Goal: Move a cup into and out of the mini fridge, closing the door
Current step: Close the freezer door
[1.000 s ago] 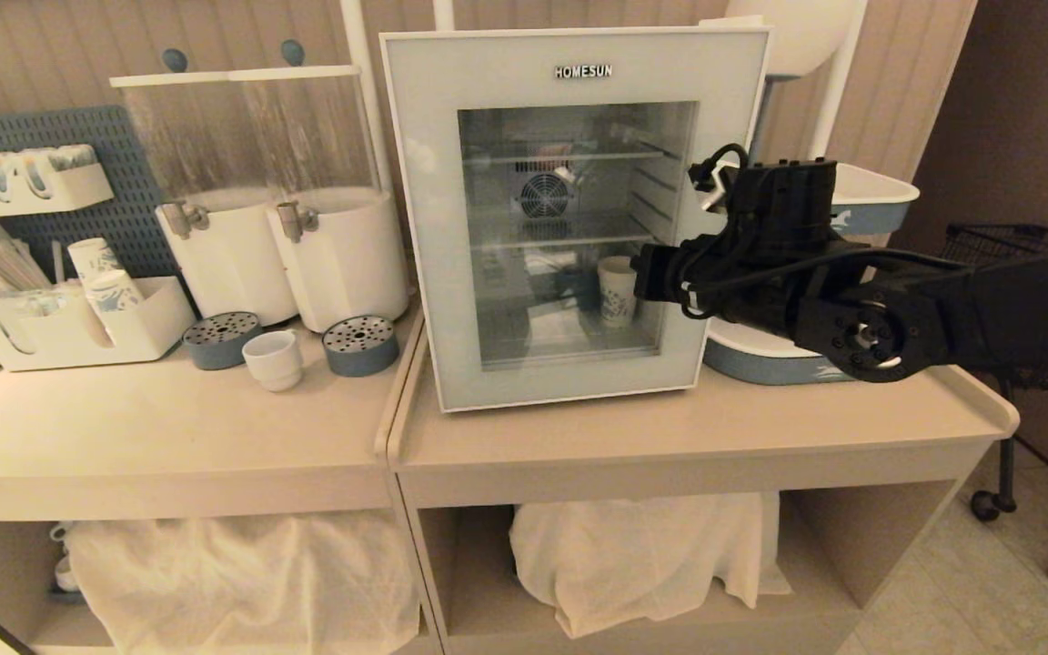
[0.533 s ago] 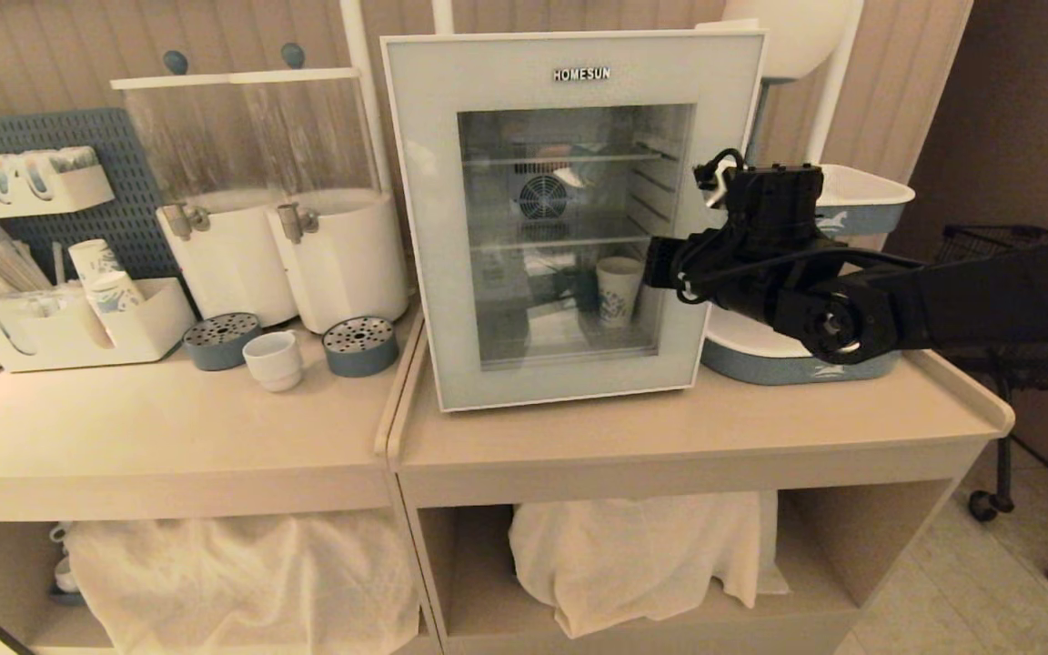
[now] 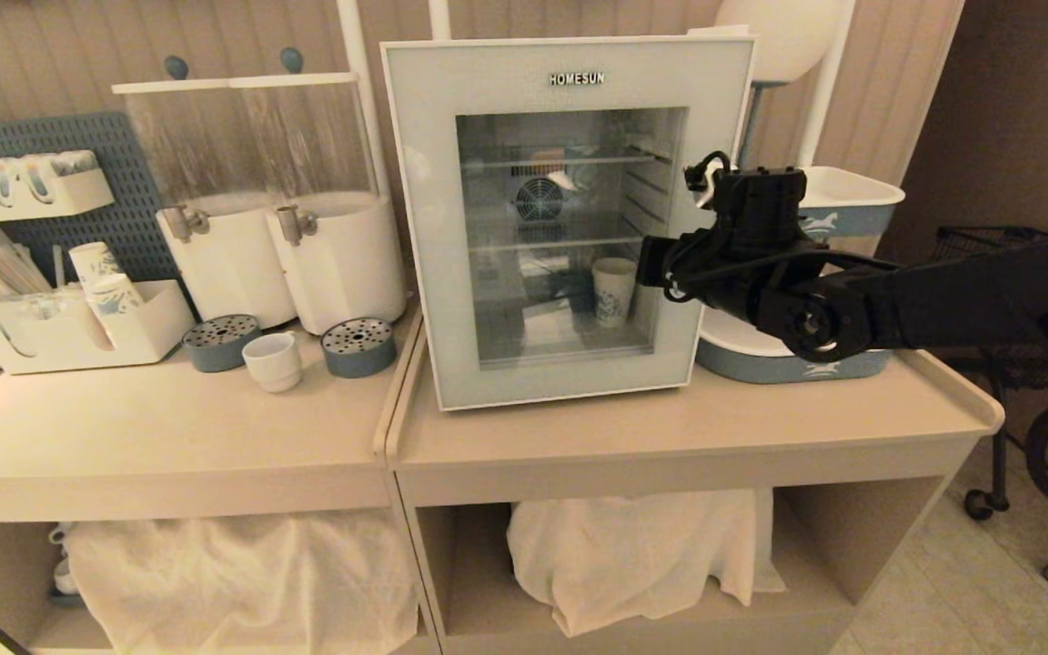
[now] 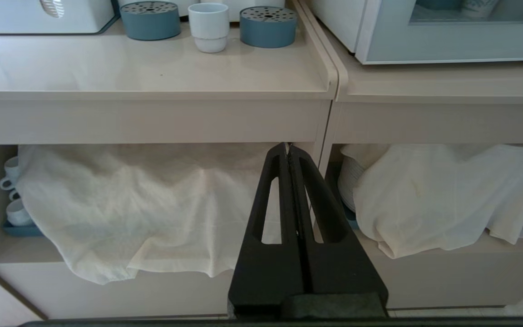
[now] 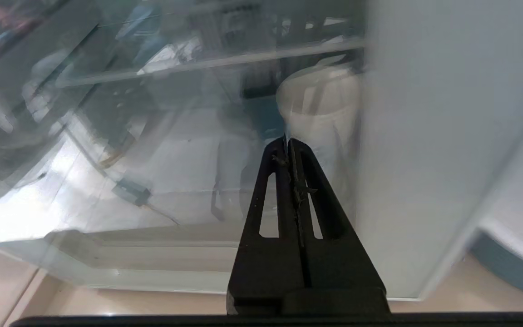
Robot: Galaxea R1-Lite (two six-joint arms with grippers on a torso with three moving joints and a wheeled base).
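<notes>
Small squat white ceramic cup (image 3: 273,359) stands outside the white boxy mini fridge (image 3: 569,218); glass-windowed grey-blue door (image 3: 569,223) unopened; right gripper (image 5: 288,141), jaws together, at the door's right edge; left gripper (image 4: 287,147) likewise pressed together, parked low.

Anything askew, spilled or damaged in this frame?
Nothing stands out. The fridge door sits flush, a printed paper cup stands upright inside, and the white cup stands upright on the counter. Right gripper, fingers shut, is at the door's right edge.

Beige counter (image 3: 670,428), mini fridge (image 3: 424,227), cup (image 3: 273,360), blue-white tub (image 3: 851,223)
</notes>
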